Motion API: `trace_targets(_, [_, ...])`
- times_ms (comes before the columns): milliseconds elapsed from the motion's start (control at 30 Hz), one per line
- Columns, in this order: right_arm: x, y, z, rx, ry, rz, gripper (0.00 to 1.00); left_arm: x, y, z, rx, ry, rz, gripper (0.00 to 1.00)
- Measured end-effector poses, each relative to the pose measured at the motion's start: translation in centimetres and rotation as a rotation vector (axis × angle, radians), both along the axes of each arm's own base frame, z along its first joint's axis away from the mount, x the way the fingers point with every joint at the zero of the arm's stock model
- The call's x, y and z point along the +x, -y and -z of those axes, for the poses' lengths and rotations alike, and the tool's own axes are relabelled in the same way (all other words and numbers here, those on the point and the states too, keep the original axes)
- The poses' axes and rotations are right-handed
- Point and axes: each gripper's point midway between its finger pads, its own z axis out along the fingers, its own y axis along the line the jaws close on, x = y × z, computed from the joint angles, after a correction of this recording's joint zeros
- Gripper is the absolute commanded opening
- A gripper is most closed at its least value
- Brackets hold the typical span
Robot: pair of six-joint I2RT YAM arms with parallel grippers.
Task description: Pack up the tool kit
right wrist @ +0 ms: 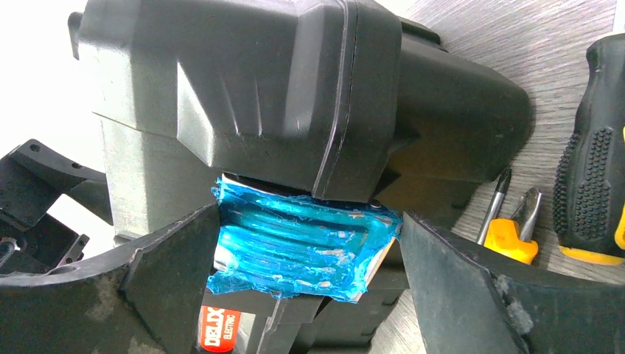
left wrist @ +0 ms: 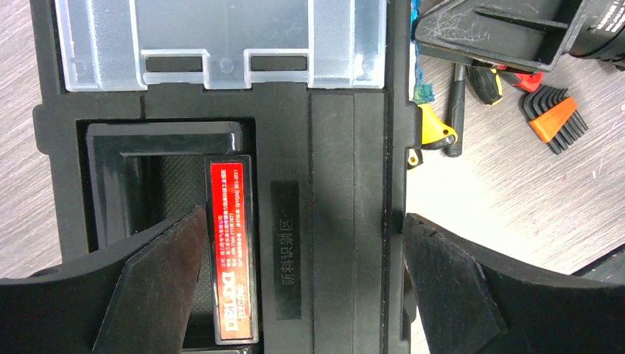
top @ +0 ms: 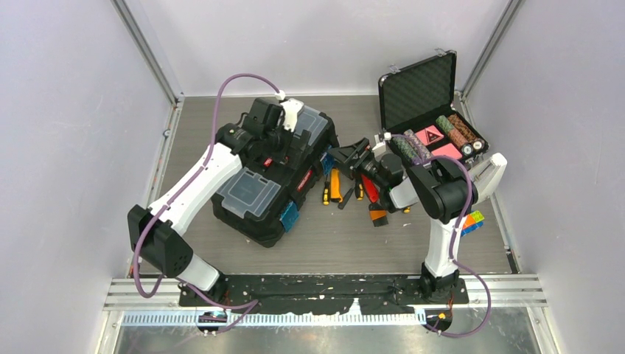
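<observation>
The toolbox (top: 274, 215) sits left of centre on the counter (top: 354, 247), lid (left wrist: 332, 162) down, loose tools (top: 335, 188) just right of it. My right end effector (right wrist: 309, 215) gapes around its blue latch (right wrist: 295, 251), gripping nothing; farther back my left end effector (left wrist: 304, 220) hangs open over the lid. I reckon a crooked latch pull could slide the box

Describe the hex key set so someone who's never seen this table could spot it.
Start at the large black plastic toolbox with clear lids on the table's left half. Loose hand tools lie to its right; the hex key set is the one nearest the right arm's base. Unlike the yellow-and-black screwdrivers nearby, it is a fan of black L-shaped keys in an orange holder.
</observation>
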Motion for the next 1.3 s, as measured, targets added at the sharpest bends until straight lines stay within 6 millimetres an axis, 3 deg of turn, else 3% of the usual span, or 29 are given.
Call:
trace_targets(767, [-0.3, -0.6, 0.1, 0.076, 0.007, -0.007, 0.95, 0.6, -0.1, 0.7, -0.074, -0.053, -0.117, 0.99])
trace_targets(1000, [-0.3, -0.6, 0.1, 0.076, 0.007, -0.011, 0.99, 0.5, 0.0, 0.9, -0.087, -0.074, -0.113, 0.90])
trace_targets(1300, [-1.0, -0.9, 0.0, 0.081, -0.029, -0.024, 0.72, 0.9, 0.2, 1.8, -0.135, -0.070, -0.156, 0.81])
